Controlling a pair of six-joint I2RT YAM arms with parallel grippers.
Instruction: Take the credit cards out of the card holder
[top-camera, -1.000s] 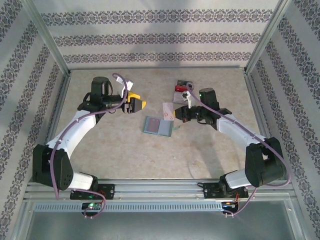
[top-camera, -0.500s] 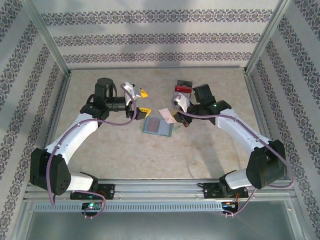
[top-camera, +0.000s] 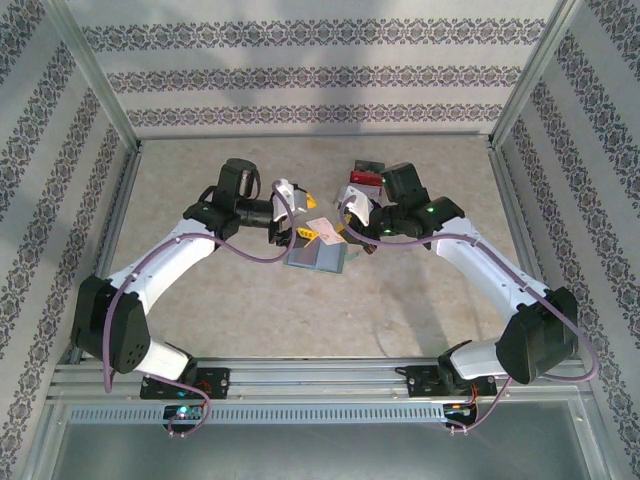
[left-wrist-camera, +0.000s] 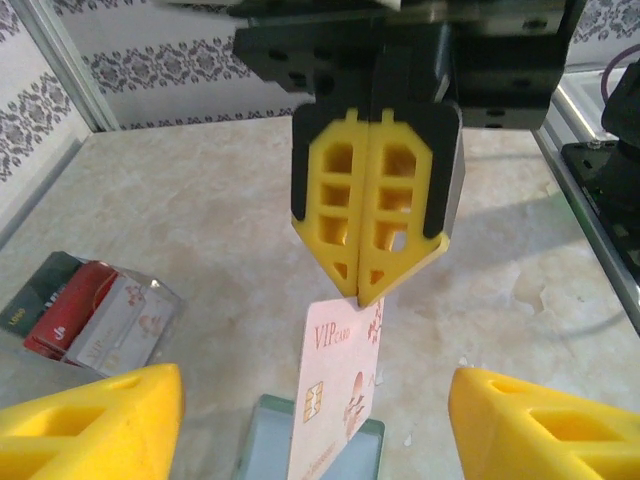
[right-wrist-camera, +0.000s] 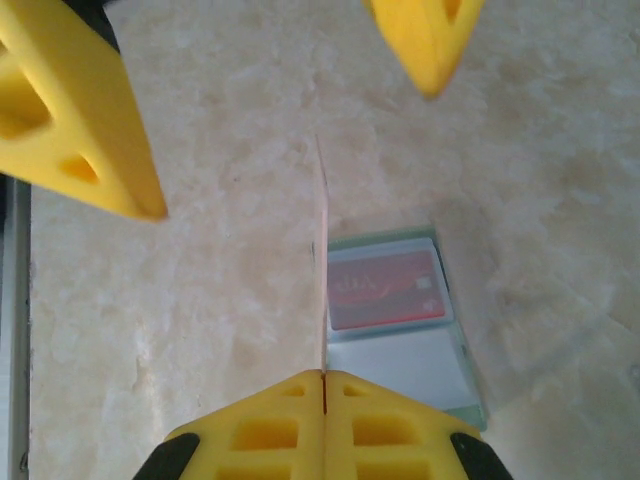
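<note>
Your right fingers (left-wrist-camera: 365, 285) stay out of it for now, clenched on a pink card (left-wrist-camera: 340, 390) above the holder (right-wrist-camera: 400, 365), which lies open on the table (top-camera: 250, 290) with a red card (right-wrist-camera: 385, 290) inside; from 9 o'clock your spread left fingers (right-wrist-camera: 70, 110) flank the pink card, so centre them before closing

Left arm (top-camera: 160, 258) and right arm (top-camera: 480, 268): white links, black joint housings, a purple cable (top-camera: 255, 258) looped along each. Left gripper (right-wrist-camera: 290, 148) and right gripper (left-wrist-camera: 367, 292): yellow wedge fingers with cut-out pockets, black mounts. Green light (top-camera: 430, 209) glows on the right wrist housing; second light (top-camera: 182, 411) at the left base.
</note>
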